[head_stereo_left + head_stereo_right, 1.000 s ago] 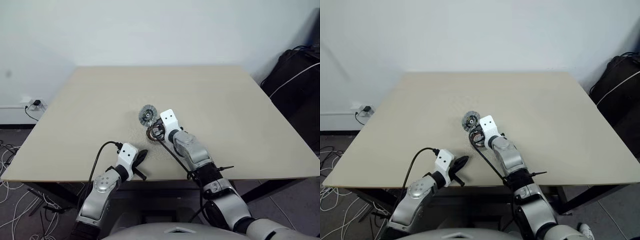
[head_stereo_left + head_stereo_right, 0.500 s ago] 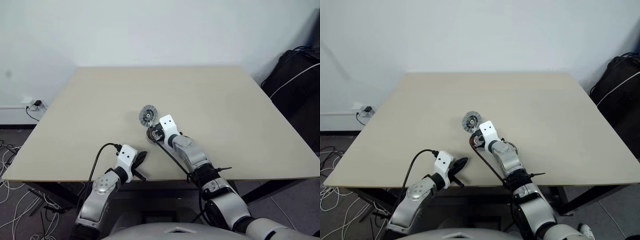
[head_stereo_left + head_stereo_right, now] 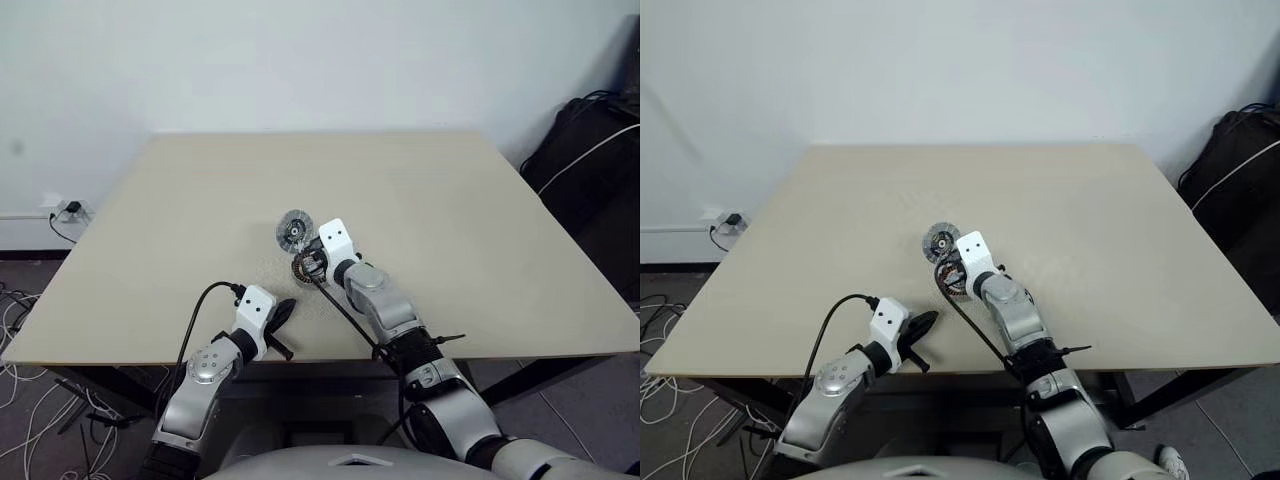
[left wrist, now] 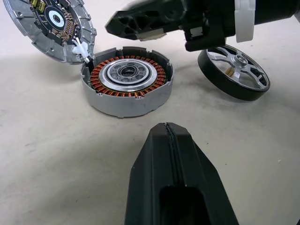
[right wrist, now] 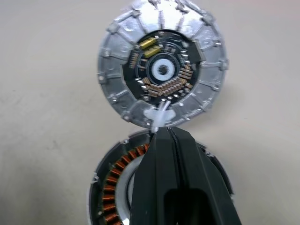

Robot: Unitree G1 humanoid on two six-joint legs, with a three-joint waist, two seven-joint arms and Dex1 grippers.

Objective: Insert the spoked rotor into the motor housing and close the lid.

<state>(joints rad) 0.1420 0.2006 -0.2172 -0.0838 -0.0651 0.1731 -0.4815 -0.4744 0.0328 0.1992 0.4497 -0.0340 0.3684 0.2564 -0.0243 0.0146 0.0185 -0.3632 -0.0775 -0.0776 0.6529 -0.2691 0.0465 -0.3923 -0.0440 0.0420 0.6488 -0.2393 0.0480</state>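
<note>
The motor housing [image 4: 126,86] sits open on the table, its copper windings ringing a silvery centre. The lid [image 4: 51,26] stands tilted beside it, inner face with dark electronics showing, joined by a small white tab [image 5: 159,117]. The spoked rotor [image 4: 234,77] leans on the table on the housing's other side, beneath my right wrist. My right gripper [image 5: 164,133] is shut and empty over the housing [image 5: 112,183], tips at the white tab below the lid [image 5: 161,70]. My left gripper [image 4: 166,129] is shut and empty, a short way from the housing near the table's front edge.
The beige table [image 3: 450,220] is bare around the parts. A black cable [image 3: 195,320] runs along my left arm past the front edge. A dark bag [image 3: 590,150] stands off the table at the right.
My right gripper drew back a little half a second ago and has come forward again over the housing. The left arm and the parts have not moved.
</note>
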